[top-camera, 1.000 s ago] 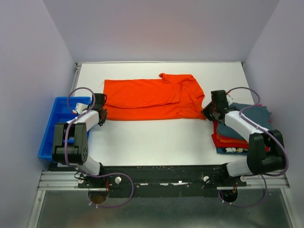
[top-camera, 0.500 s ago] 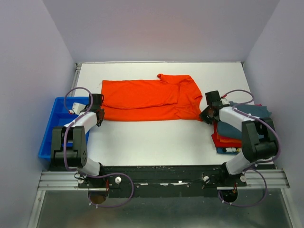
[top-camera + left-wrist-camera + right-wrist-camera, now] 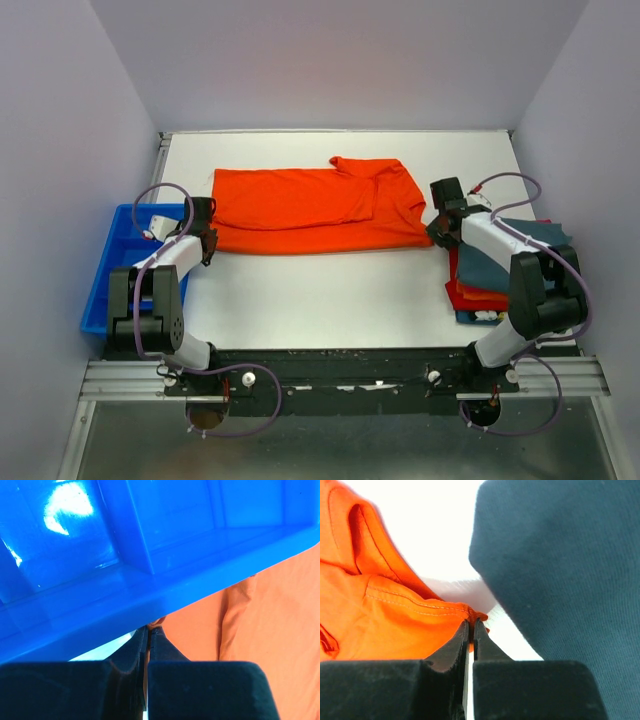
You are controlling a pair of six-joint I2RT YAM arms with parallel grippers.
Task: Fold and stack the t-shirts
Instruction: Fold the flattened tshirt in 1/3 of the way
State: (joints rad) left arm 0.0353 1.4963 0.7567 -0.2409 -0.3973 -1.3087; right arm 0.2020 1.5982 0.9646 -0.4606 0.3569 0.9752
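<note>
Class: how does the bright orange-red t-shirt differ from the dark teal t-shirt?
The bright orange-red cloth t-shirt lies spread across the table; the dark teal cloth t-shirt sits folded atop the stack at right. The left gripper and right gripper pinch the orange one's ends; neither holds the teal one. Both are plain cloth.

Lab test cell: white table (image 3: pixel 330 290), plain enclosing walls (image 3: pixel 330 60), aluminium mounting rail (image 3: pixel 120 382).

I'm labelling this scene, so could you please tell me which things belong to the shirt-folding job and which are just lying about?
Job: orange-red t-shirt, pinched at its near corners by the left gripper and right gripper; stack of folded t-shirts at the right.
Lying about: blue bin.
</note>
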